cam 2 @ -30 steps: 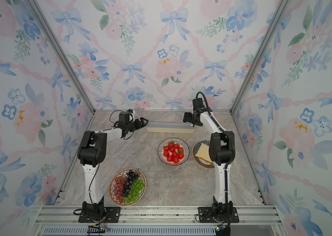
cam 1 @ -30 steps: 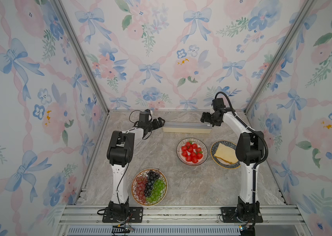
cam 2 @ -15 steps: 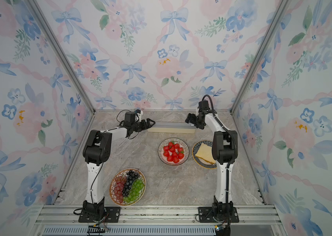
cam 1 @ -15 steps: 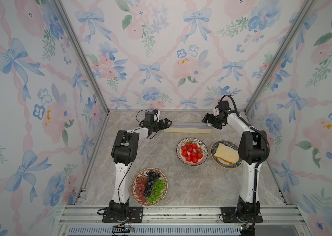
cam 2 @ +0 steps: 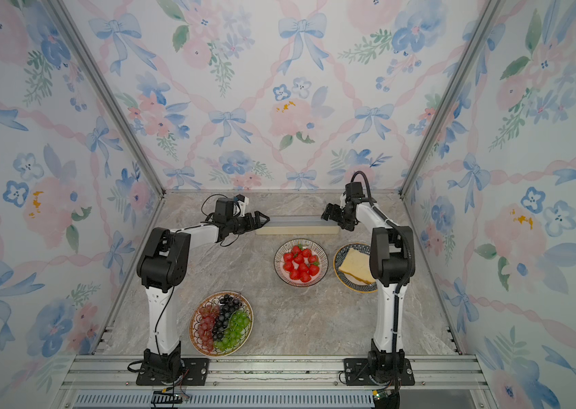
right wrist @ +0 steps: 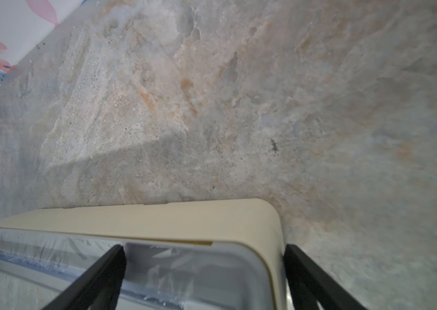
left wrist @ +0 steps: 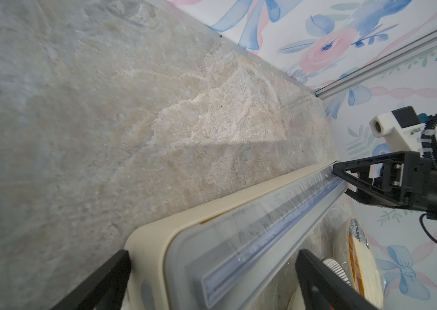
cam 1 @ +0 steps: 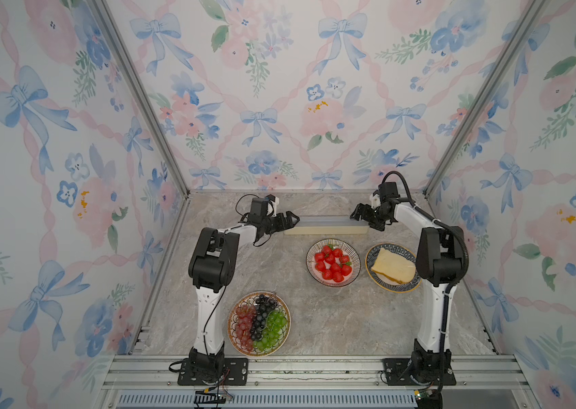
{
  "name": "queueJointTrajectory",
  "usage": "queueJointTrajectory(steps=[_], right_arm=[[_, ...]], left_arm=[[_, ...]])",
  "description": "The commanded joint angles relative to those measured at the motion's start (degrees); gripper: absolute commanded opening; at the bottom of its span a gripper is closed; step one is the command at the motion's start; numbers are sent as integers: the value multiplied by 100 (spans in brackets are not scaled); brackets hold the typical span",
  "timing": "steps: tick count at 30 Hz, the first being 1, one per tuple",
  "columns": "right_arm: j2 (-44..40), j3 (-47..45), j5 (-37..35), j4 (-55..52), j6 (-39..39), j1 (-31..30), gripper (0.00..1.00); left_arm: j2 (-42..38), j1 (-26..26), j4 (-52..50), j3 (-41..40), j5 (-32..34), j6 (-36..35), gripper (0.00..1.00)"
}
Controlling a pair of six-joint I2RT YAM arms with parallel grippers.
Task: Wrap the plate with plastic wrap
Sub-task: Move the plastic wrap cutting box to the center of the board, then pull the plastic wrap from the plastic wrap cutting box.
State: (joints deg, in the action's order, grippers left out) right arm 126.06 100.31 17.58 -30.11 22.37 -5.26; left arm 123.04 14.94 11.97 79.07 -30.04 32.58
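While both jaws gape astride the wrap box [cam 1: 325, 226], plates [cam 1: 310, 262] hold strawberries [cam 1: 332, 266], grapes [cam 1: 260, 320], bread [cam 1: 394, 266].

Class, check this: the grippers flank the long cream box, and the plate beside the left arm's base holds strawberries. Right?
Not quite: the plate beside the left arm's base holds grapes, as both top views show. The rest stands.

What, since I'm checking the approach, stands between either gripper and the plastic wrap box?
Nothing visible. The left gripper and right gripper, both open, are at opposite ends of the plastic wrap box.
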Motion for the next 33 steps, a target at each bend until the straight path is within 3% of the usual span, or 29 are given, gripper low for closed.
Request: queueJointTrajectory(steps=[1,6,10,13,21,33], right_arm=[[-417,-379,571,34,-83,-237,92],[-837,-970,325,150,-89,-240,93],[-1231,-1406,-382,311,-42,-136,93],[-1401,-1426,-732,227,-230,-111,94],[-1008,-700,-647,-411,-551,-131,94],[-688,-267,-725,-812,-802,-207,94]], left_arm=[[-432,262,113,-210,-462,-154,98],[-850,248,104,-717,76,-154,98],[-1335,108,-193,-968,810,-279,98],[-1605,110,-878,-773,1258,-710,98],[-1338,363,-2303,82,1387,-1305,97],[-484,650,-3438,1376,1668,-1789,68]])
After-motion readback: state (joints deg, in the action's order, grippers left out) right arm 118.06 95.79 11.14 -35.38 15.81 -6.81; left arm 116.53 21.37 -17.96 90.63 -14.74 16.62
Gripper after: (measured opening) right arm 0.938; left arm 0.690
